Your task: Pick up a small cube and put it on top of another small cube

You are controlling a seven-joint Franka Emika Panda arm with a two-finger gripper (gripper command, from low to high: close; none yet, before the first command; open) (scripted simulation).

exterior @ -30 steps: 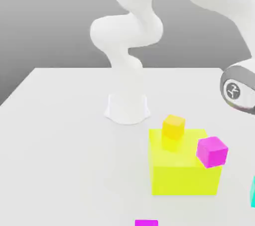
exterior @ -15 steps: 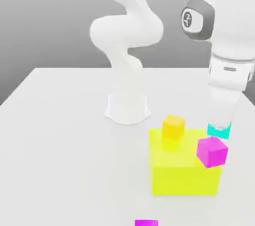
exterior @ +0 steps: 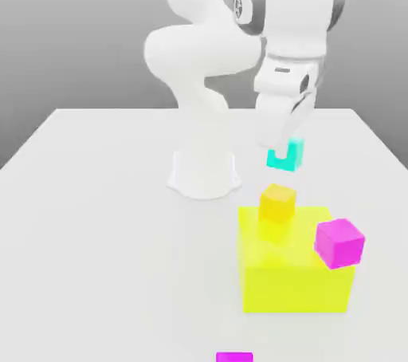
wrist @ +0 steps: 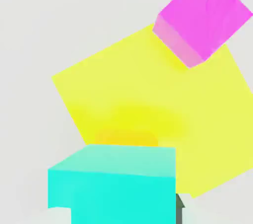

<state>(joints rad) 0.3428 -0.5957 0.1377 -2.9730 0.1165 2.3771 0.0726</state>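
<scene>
My gripper (exterior: 284,150) is shut on a small cyan cube (exterior: 285,156) and holds it in the air, a short way above a small orange-yellow cube (exterior: 277,202). That orange-yellow cube rests on top of a big yellow block (exterior: 295,277). A small magenta cube (exterior: 340,242) sits tilted at the block's corner on the exterior view's right. In the hand view the cyan cube (wrist: 118,183) is close to the camera, over the yellow block (wrist: 148,90), with the magenta cube (wrist: 202,16) beyond it.
The arm's white base (exterior: 203,173) stands on the white table (exterior: 96,217) behind the yellow block. Another magenta cube (exterior: 234,357) peeks in at the front edge of the exterior view.
The arm has swung from the exterior view's right toward the left. It carried the cyan cube up from beside the magenta cube to above the orange-yellow cube.
</scene>
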